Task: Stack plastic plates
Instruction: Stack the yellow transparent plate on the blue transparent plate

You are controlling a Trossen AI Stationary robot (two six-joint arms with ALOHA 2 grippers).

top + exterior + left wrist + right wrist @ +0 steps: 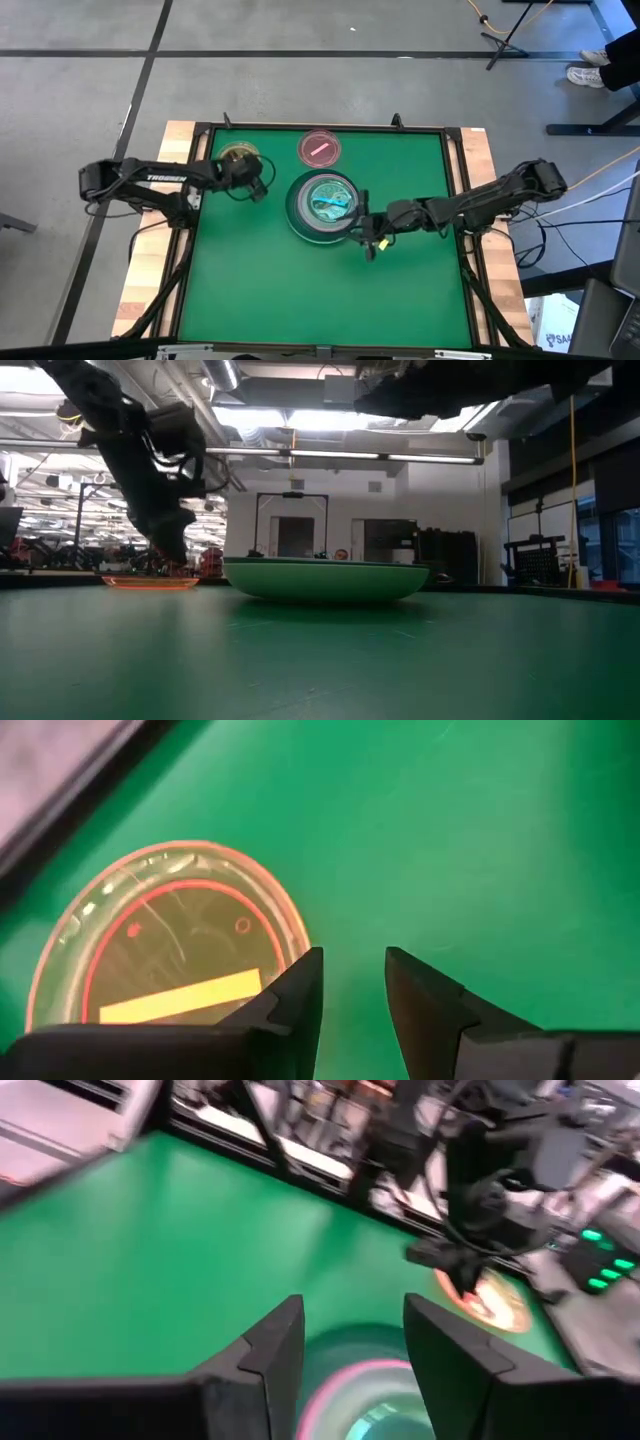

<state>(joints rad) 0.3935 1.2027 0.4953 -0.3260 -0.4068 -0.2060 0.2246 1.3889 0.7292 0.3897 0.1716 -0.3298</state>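
A stack of plates rests on the green mat at the table's middle, with a dark green rim outermost and a small cyan plate on top. From table height the stack looks like a shallow green dish. A small pink plate lies alone near the far edge. The small amber plate lies flat at the far left. My left gripper is open, and its fingers stand just off the rim of the amber plate. My right gripper, also open, hovers at the near right rim of the stack.
A raised dark frame borders the mat, with wooden table strips outside it. Bare mat lies toward the near edge. In the right wrist view my left arm shows farther off, above the amber plate. A person's shoe shows on the floor beyond.
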